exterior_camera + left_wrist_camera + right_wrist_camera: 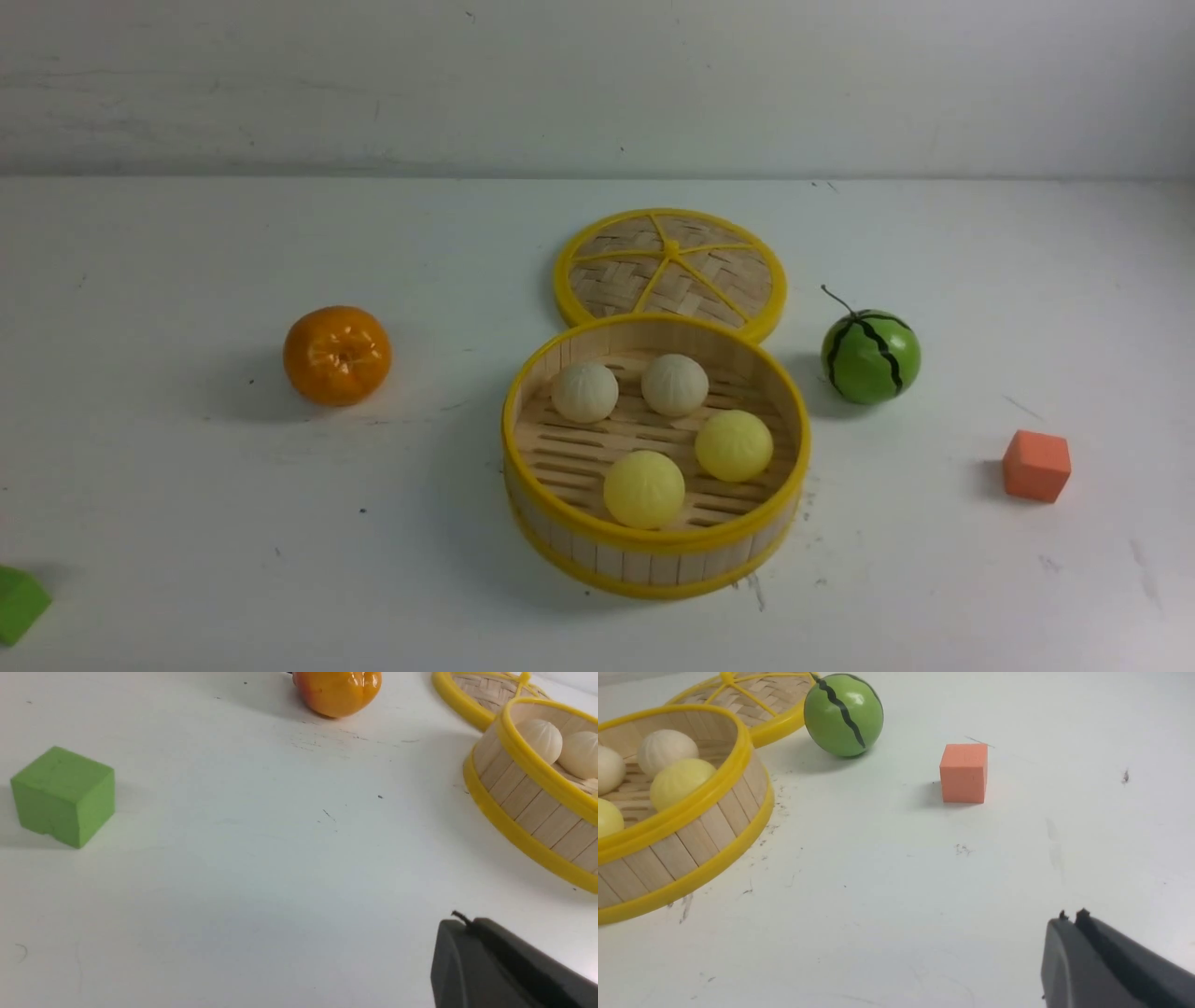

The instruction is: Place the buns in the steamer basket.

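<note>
The steamer basket point(653, 567) stands at the table's middle. Inside it lie two cream-white buns point(584, 392) point(674, 384) at the back and two pale yellow buns point(734, 445) point(643, 489) at the front. Neither arm shows in the front view. In the left wrist view my left gripper point(467, 921) is shut and empty, hanging over bare table well short of the basket point(523, 807). In the right wrist view my right gripper point(1071, 917) has its fingers together with nothing between them, over bare table away from the basket point(691, 844).
The flat woven lid point(669, 266) lies just behind the basket. An orange point(337, 355) sits to the left, a watermelon ball point(870, 357) to the right. An orange cube point(1036, 465) lies far right and a green cube point(19, 604) at the front left.
</note>
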You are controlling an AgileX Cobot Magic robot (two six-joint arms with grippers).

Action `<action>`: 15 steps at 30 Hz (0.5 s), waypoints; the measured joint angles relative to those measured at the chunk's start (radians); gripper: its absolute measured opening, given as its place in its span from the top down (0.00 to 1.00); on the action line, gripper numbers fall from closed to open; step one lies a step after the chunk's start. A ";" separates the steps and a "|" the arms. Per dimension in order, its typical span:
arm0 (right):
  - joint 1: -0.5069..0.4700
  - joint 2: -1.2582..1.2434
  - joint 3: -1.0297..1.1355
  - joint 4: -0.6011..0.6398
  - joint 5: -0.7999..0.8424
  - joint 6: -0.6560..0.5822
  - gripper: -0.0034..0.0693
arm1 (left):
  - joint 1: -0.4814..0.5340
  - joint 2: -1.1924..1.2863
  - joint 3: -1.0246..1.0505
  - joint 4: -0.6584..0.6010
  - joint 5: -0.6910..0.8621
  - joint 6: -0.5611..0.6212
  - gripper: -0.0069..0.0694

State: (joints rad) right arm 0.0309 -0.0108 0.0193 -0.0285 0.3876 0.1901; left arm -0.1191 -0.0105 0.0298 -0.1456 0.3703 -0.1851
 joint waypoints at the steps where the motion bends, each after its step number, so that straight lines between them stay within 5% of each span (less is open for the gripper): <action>1: 0.000 0.000 0.000 0.000 0.000 0.000 0.94 | 0.000 0.000 0.000 -0.001 -0.001 0.000 0.93; 15: 0.000 0.000 0.000 0.000 0.000 0.000 0.93 | 0.000 0.000 0.000 -0.005 -0.002 -0.002 0.93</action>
State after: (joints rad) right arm 0.0309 -0.0108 0.0193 -0.0285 0.3876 0.1901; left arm -0.1191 -0.0105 0.0301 -0.1505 0.3682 -0.1870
